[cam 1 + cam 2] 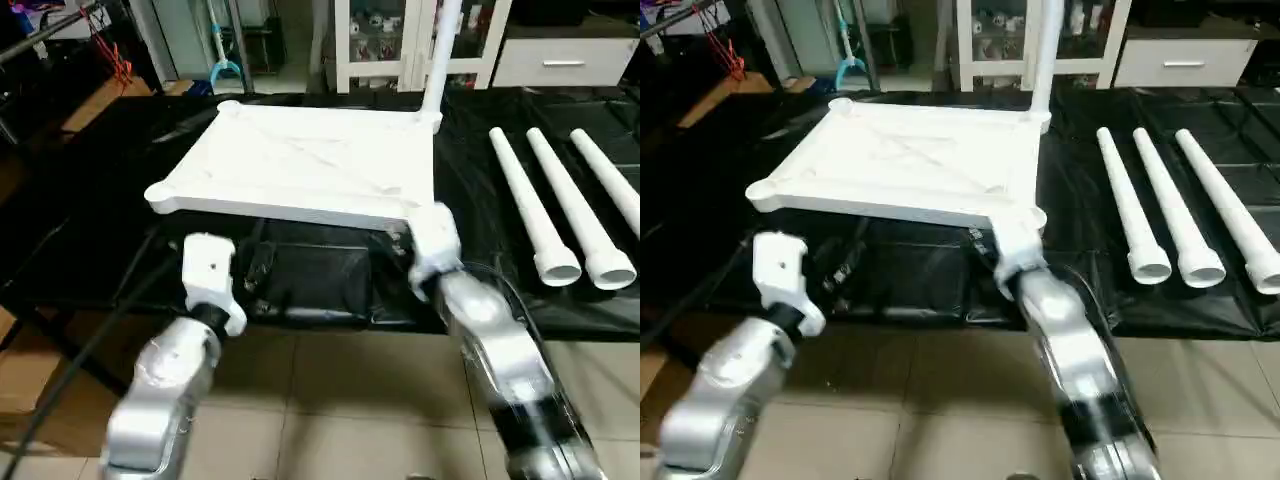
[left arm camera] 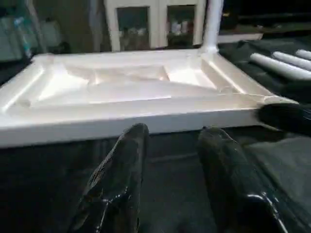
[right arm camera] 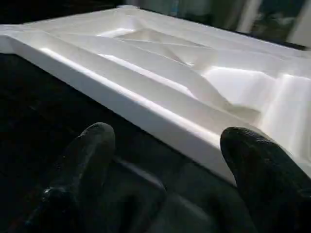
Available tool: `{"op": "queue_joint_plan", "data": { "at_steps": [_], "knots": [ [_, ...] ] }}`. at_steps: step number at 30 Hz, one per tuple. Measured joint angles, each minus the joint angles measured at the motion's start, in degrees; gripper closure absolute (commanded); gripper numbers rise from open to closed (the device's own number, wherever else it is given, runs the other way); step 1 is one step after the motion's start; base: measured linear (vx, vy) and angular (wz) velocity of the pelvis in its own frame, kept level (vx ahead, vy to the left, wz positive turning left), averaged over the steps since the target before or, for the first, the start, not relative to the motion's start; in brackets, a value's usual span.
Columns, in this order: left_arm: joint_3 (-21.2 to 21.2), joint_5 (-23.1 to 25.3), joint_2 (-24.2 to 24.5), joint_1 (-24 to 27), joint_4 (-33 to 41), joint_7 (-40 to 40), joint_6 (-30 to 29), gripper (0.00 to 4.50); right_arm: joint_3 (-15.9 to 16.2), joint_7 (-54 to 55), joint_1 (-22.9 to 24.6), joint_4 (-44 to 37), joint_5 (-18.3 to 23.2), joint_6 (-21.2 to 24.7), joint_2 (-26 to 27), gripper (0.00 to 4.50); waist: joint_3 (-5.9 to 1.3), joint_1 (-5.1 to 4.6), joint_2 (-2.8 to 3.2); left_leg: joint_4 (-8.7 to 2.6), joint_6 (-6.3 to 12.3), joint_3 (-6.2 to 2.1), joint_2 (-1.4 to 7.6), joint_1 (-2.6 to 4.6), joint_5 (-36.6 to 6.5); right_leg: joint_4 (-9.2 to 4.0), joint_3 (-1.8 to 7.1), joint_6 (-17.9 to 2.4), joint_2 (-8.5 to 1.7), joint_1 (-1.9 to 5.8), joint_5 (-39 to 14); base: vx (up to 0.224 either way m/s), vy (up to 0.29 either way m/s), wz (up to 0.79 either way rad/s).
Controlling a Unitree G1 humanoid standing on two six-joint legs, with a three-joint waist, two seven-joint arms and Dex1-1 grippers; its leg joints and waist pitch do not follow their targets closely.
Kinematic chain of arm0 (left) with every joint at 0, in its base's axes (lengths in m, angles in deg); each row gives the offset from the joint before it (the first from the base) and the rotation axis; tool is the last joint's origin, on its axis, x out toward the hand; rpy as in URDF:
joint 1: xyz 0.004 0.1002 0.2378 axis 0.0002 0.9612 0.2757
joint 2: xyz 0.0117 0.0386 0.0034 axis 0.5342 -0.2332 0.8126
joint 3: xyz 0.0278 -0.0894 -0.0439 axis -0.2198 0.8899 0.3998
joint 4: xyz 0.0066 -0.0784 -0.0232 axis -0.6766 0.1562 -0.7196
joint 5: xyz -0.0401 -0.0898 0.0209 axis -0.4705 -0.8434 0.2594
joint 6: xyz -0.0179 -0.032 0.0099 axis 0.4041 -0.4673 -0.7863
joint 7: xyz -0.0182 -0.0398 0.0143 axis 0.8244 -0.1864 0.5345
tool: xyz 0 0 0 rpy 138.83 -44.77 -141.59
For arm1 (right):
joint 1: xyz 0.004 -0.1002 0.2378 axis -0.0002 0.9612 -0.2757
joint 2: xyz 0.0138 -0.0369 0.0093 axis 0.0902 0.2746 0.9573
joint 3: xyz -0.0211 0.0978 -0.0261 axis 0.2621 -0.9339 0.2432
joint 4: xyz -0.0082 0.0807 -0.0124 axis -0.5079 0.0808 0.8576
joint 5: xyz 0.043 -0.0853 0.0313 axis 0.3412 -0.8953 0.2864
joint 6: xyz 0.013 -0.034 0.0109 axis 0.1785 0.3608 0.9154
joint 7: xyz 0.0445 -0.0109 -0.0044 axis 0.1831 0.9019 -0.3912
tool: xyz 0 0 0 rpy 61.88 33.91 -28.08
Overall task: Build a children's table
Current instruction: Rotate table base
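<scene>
Nearest: L gripper (image 2: 170, 160) part open, nothing in it, just short of tabletop's near edge. R gripper (image 3: 170, 160) wide open, empty, at the near right corner, edge of top just ahead of its fingers.

Tabletop (image 1: 300, 160) lies underside up on the black sheet (image 1: 480, 260), ribs showing.

Far right corner: one leg (image 1: 438, 55) already socketed, upright.

Right of top: 3 loose legs (image 1: 575, 205) side by side on the sheet, wide ends toward robot.

Progress approx 1 of 4 legs done; 3 left, then prob flip upright.
</scene>
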Motion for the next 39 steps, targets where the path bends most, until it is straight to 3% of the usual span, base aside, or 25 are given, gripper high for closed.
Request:
{"op": "queue_joint_plan", "data": {
  "at_steps": [5, 8, 15, 18, 24, 28, 31, 33, 35, 39],
  "knots": [
    [-2.71, -0.07, 3.63, -0.41, -0.51, 4.84, -0.28, 2.56, -1.82, -3.85, -10.49, 16.54, 0.26, -1.02, -2.51, 0.64, 0.05, 0.82, -1.22, -0.01, -0.06, 0.03, 0.1, -0.02, 0.06, 0.13, -0.04, -0.33, 0.04, 0.05, 0.22, 0.0, 0.0, 0.0],
    [-3.43, 1.39, 4.21, -0.64, -1.89, 4.94, -0.6, 2.56, -3.31, -4.99, -12.17, 22.37, 0.69, -1.04, -3.34, 0.64, 0.02, 1.24, -1.43, 0.03, -0.04, 0.12, 0.11, -0.03, 0.08, 0.11, 0.01, -0.32, 0.03, 0.03, 0.15, 0.0, 0.0, 0.0],
    [-3.29, 2.2, 4.08, -0.59, -2.06, 2.56, -3.21, 2.56, -3.39, -6.07, -16.07, 32.84, 0.07, -1.74, -5.32, 0.64, -0.08, 1.68, -2.23, 0.12, 0.21, 0.17, 0.16, -0.12, 0.23, 0.11, -0.05, -0.4, 0.02, 0.02, 0.07, 0.0, 0.0, 0.0],
    [-3.16, 2.46, 4.28, -0.02, -2.06, 2.43, -3.25, 2.56, -4.72, -6.04, -17.54, 37.31, 0.08, -4.11, -5.76, 0.64, -0.07, 1.79, -2.26, 0.16, 0.16, 0.26, 0.17, -0.06, 0.21, 0.15, -0.01, -0.51, -0.01, 0.05, 0.14, 0.0, 0.0, 0.0],
    [-3.58, 2.75, 3.08, -1.49, -3.76, 2.35, -2.49, 2.56, -7.46, -4.71, -19.27, 44.78, 0.2, -14.83, -6.09, 0.64, 0.04, 1.66, -1.57, 0.24, 0.15, 0.26, 0.15, -0.03, 0.21, 0.16, -0.03, -0.9, -0.04, 0.1, 0.39, 0.0, 0.0, 0.0],
    [-3.65, 2.99, 0.42, -3.75, -4.74, -0.03, -0.24, 2.56, -9.47, -2.36, -19.83, 46.65, 0.65, -20.15, -6.81, 0.64, 0.06, 1.34, -1.56, 0.24, 0.15, 0.27, 0.16, -0.05, 0.22, 0.19, -0.06, -1.02, -0.04, 0.07, 0.49, 0.0, 0.0, 0.0],
    [-2.17, 3.26, -1.98, -4.13, -4.61, -3.36, 0.1, 2.56, -12.25, -3.47, -20.0, 42.25, 2.73, -22.27, -7.93, 0.64, 0.09, 0.86, -1.92, 0.24, 0.16, 0.27, 0.23, -0.03, 0.22, 0.22, -0.08, -1.0, 0.0, 0.03, 0.5, 0.0, 0.0, 0.0],
    [-0.93, 3.44, -3.4, -3.38, -4.48, -6.13, 0.09, 2.56, -12.46, -3.1, -15.62, 29.95, 2.81, -22.49, -8.35, 0.64, -0.11, 0.96, -2.51, 0.23, 0.15, 0.25, 0.39, -0.02, 0.25, 0.19, -0.13, -0.91, 0.14, 0.04, 0.45, 0.0, 0.0, 0.0],
    [-0.48, 4.59, -3.52, -0.95, -4.31, -8.24, 0.17, 2.56, -12.04, -1.97, -8.96, 17.51, 2.72, -20.93, -7.75, 0.64, -0.37, 1.13, -2.94, 0.27, 0.15, 0.24, 0.49, 0.06, 0.29, 0.16, -0.12, -0.65, 0.22, 0.11, 0.29, 0.0, 0.0, 0.0],
    [0.7, 6.61, -5.81, 2.64, -4.44, -12.33, 1.16, 2.56, -9.57, 2.28, 5.82, -0.95, 0.53, -16.44, -5.07, 0.64, -0.3, 1.45, -2.82, 0.26, 0.13, 0.35, 0.42, -0.11, 0.22, -0.11, -0.04, -0.55, 0.15, 0.08, 0.27, 0.0, 0.0, 0.0]
  ]
}}
